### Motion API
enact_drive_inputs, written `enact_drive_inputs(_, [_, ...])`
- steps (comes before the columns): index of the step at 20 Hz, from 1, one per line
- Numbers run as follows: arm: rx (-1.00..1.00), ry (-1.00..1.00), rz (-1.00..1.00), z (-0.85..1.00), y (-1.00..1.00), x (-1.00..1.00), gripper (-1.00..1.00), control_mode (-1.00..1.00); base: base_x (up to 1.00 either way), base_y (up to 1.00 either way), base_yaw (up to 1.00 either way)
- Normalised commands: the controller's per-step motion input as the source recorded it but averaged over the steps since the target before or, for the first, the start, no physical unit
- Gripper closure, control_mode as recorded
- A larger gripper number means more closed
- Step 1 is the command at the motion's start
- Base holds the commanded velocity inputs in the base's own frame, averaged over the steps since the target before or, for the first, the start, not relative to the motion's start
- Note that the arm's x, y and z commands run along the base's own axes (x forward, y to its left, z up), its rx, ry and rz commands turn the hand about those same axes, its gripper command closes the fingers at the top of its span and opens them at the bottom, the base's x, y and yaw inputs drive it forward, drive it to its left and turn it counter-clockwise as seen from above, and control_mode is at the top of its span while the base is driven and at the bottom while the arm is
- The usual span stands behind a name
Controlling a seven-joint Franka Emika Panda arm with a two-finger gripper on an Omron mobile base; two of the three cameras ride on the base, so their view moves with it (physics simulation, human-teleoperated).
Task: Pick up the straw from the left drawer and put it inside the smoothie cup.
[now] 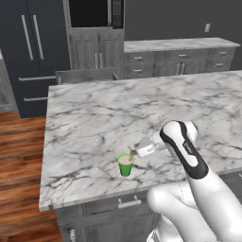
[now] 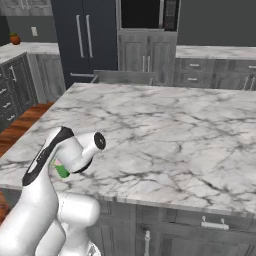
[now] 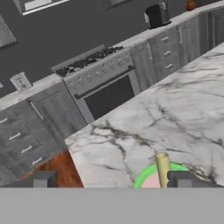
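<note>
The arm bends forward and left, its hand tilted downward.

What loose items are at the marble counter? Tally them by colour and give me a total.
Green: 1, the smoothie cup
Yellow: 1, the straw
Total: 2

A marble island counter is filling mid-frame, wood flooring is showing at lower left, and a dark fridge is standing upper left beside grey cabinets.
</note>
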Motion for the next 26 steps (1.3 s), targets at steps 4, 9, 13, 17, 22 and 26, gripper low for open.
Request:
enact_drive_inputs(4, [-0.09, 0.0, -0.19, 0.46, 0.14, -0.03, -1.0, -1.0, 0.0, 0.0, 0.0])
enact_drive_inputs(9, [-0.08, 0.0, -0.25, 0.99, -0.05, -0.57, -1.0, -1.0, 0.0, 0.0, 0.0])
enact_drive_inputs(13, [-0.01, 0.08, -0.31, 1.0, -0.62, -0.95, -1.0, -1.0, 0.0, 0.0, 0.0])
enact_drive_inputs(17, [0.0, 0.13, -0.28, 0.63, -0.97, -1.0, -1.0, -1.0, 0.0, 0.0, 0.0])
enact_drive_inputs(22, [0.1, 0.05, -0.15, 0.3, -0.8, -0.8, -1.0, -1.0, 0.0, 0.0, 0.0])
enact_drive_inputs(26, [0.0, 0.0, 0.0, 0.0, 0.0, -0.01, -1.0, -1.0, 0.0, 0.0, 0.0])
